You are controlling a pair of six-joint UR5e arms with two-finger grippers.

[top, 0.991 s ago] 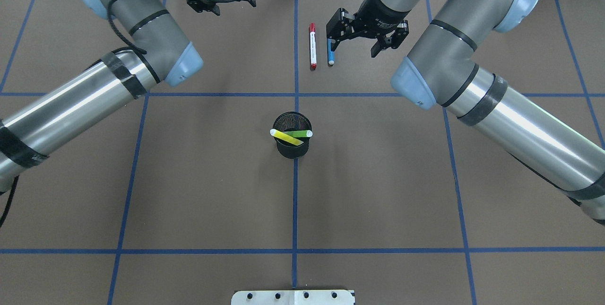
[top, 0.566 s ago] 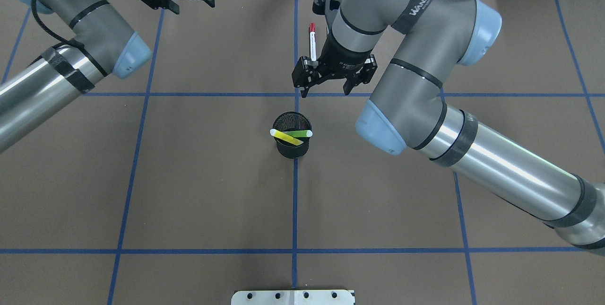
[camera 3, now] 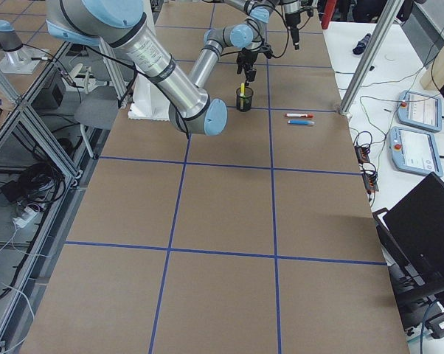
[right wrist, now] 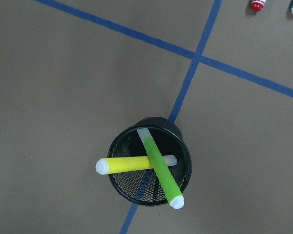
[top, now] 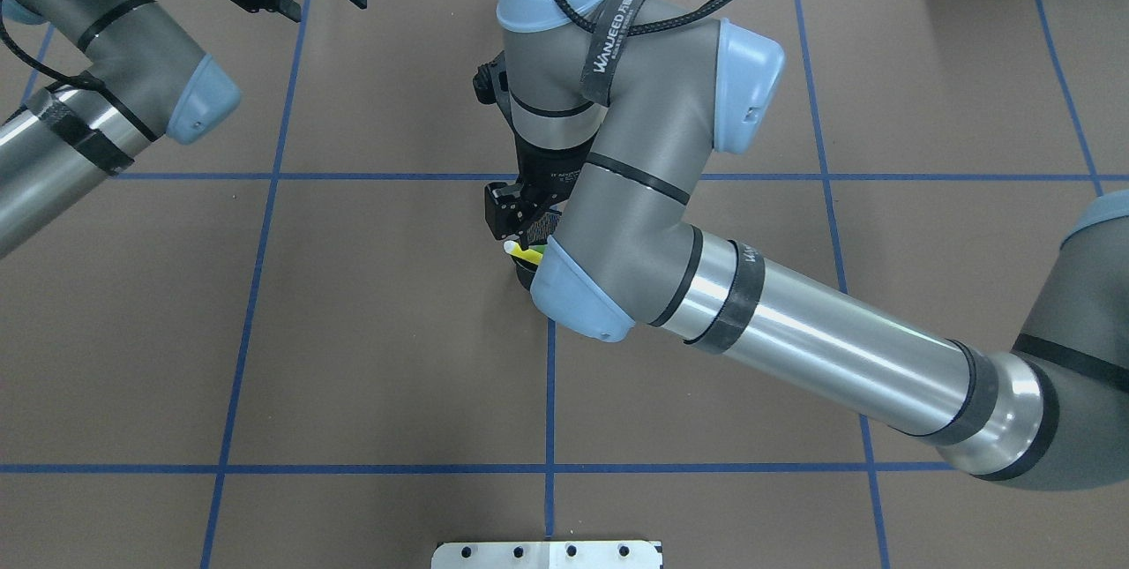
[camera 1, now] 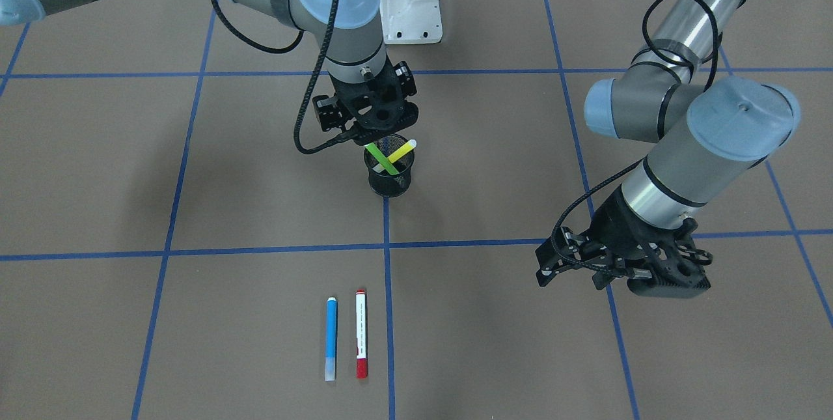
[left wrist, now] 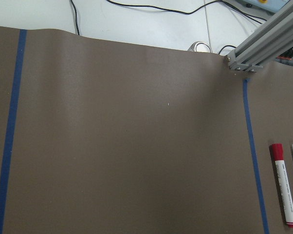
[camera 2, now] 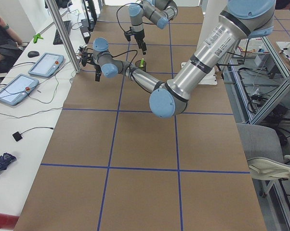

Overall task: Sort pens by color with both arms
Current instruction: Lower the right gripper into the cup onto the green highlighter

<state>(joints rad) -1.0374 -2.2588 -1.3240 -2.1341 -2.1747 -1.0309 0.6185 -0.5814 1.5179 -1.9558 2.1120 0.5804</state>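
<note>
A black mesh cup (camera 1: 389, 176) stands on the table's centre line, a little toward the robot from the cross. A green pen (right wrist: 161, 168) and a yellow pen (right wrist: 129, 165) lean crossed inside it. My right gripper (camera 1: 377, 137) hangs just above the cup's rim, open with nothing in it; in the overhead view its arm hides most of the cup (top: 525, 273). On the far side of the table a blue pen (camera 1: 331, 338) and a white marker with red caps (camera 1: 361, 334) lie flat, side by side. My left gripper (camera 1: 567, 280) is open and empty, hovering over bare table well away from the pens.
Blue tape lines (camera 1: 260, 251) divide the brown table cover into squares. The white pedestal base (camera 1: 410, 3) sits on the robot's side. An aluminium post (left wrist: 263, 46) stands at the far edge. Tablets (camera 2: 17, 86) and cables lie on the side bench.
My right arm swung from the two flat pens back toward the robot and now hangs over the cup. My left arm drew further out to its own side.
</note>
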